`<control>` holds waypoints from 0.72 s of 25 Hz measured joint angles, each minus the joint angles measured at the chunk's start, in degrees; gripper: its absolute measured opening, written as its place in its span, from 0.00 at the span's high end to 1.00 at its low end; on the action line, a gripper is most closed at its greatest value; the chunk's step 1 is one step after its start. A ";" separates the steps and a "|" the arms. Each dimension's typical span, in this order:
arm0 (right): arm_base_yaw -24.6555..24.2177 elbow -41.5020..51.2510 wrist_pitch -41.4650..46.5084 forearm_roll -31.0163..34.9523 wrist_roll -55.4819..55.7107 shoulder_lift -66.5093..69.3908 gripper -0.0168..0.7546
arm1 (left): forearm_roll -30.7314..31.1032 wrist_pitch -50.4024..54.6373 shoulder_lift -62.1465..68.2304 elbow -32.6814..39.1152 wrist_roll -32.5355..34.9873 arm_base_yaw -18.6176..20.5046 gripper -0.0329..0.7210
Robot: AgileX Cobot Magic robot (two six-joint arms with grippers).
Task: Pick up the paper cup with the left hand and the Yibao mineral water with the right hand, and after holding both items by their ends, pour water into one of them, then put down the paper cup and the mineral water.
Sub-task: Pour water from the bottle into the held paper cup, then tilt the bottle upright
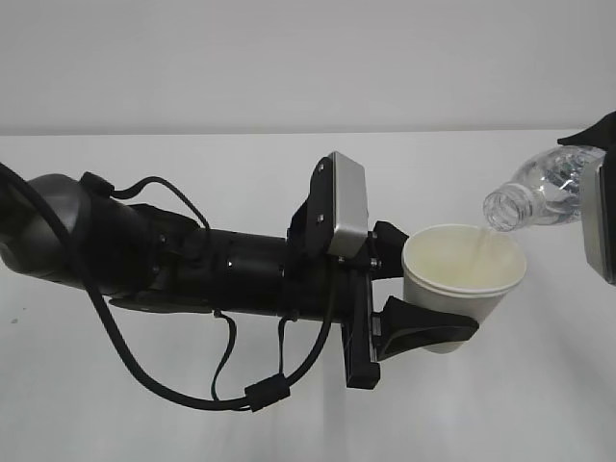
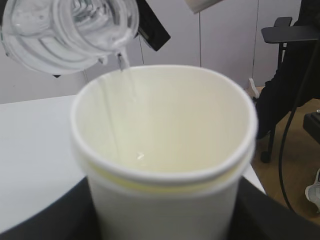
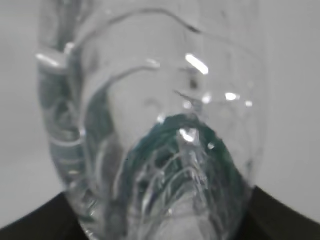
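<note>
My left gripper (image 1: 423, 289) is shut on the white paper cup (image 1: 462, 284), holding it upright in the air by its lower body. The cup (image 2: 165, 150) fills the left wrist view, cream inside, with a little water at its bottom. The clear Yibao mineral water bottle (image 1: 539, 192) is tilted, its open neck just above the cup's right rim. A thin stream of water runs from the bottle mouth (image 2: 117, 47) into the cup. My right gripper is mostly off the right edge of the exterior view. Its dark fingers (image 3: 45, 220) flank the bottle (image 3: 160, 125) in the right wrist view.
A white table (image 1: 115, 385) lies beneath both arms, against a plain pale wall. The left arm's black cables (image 1: 192, 385) hang in a loop below it. Past the table's right edge stand a dark chair (image 2: 285, 75) and brown floor.
</note>
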 joint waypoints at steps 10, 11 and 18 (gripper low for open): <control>0.00 0.00 0.00 -0.12 0.00 -0.52 0.42 | 0.00 0.00 0.00 0.00 0.00 0.00 0.40; 0.00 0.00 0.00 -0.12 0.00 -0.54 0.41 | 0.00 0.00 0.00 0.00 0.00 0.00 0.40; 0.00 0.00 0.00 -0.12 0.00 -0.75 0.42 | 0.00 0.00 0.00 0.00 0.00 0.00 0.40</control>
